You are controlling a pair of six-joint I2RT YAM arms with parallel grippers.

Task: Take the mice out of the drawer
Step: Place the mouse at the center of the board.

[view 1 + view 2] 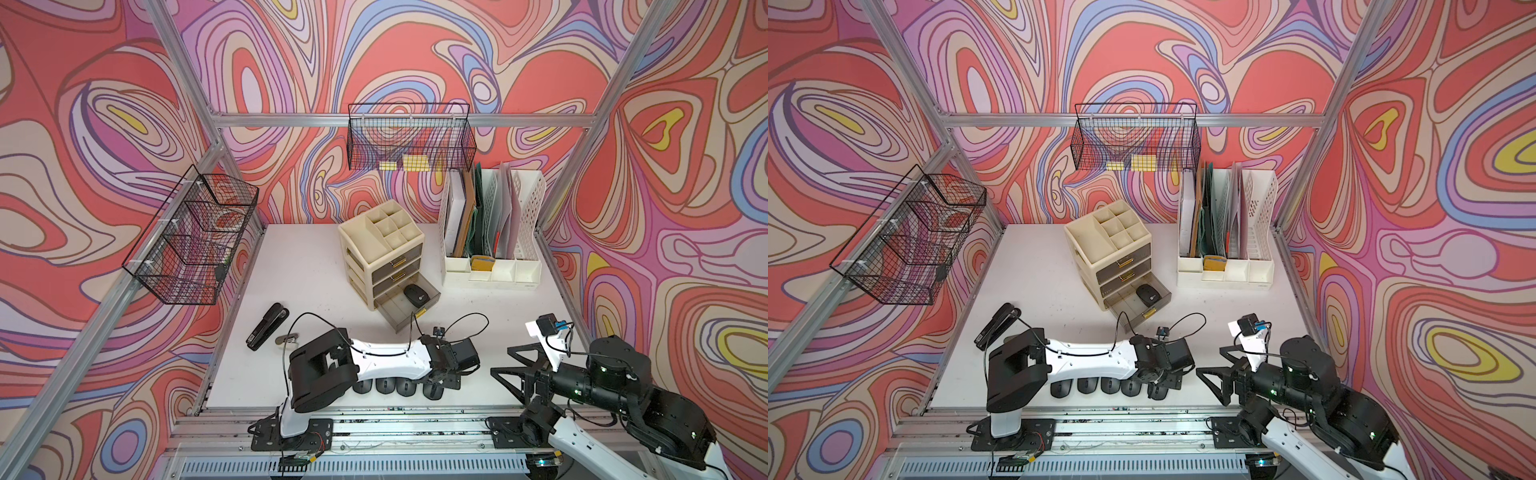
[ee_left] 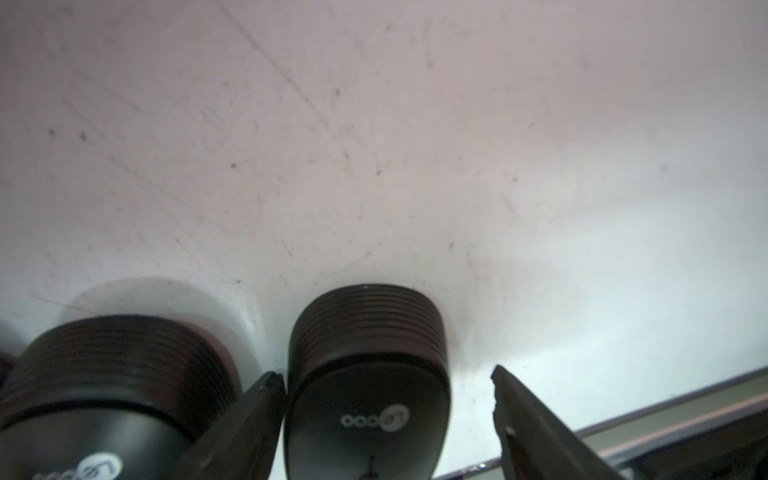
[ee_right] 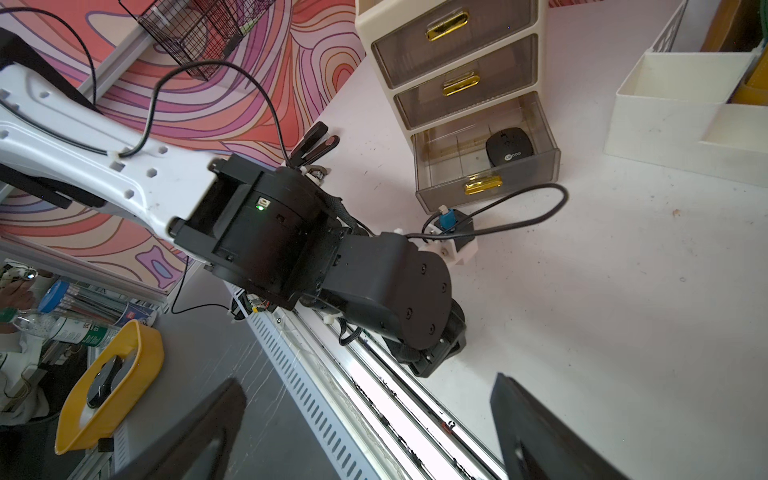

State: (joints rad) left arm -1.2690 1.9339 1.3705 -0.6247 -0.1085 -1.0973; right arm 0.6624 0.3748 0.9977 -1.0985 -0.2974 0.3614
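In both top views: stretching the left arm low along the near edge of the surface (image 1: 316,270), holding the left claw (image 1: 1158,384) over the right end of a row of mice (image 1: 1111,386). Leaving one last mouse (image 1: 417,296) lying in the open bottom drawer (image 1: 392,318) of the cream organiser (image 1: 374,249). Idling the right claw (image 1: 500,360) at near right, well apart from the drawer.

Left wrist: spreading the jaws around the end mouse (image 2: 368,382) resting on the surface, one finger (image 2: 241,424) just beside it, the opposite one clear; apparently gripping nothing.

Right wrist: gaping wide, holding nothing, looking toward the drawer and its mouse.

Probably finishing a set-down. Next move calling for lifting clear without nudging the row, then reaching into the drawer.
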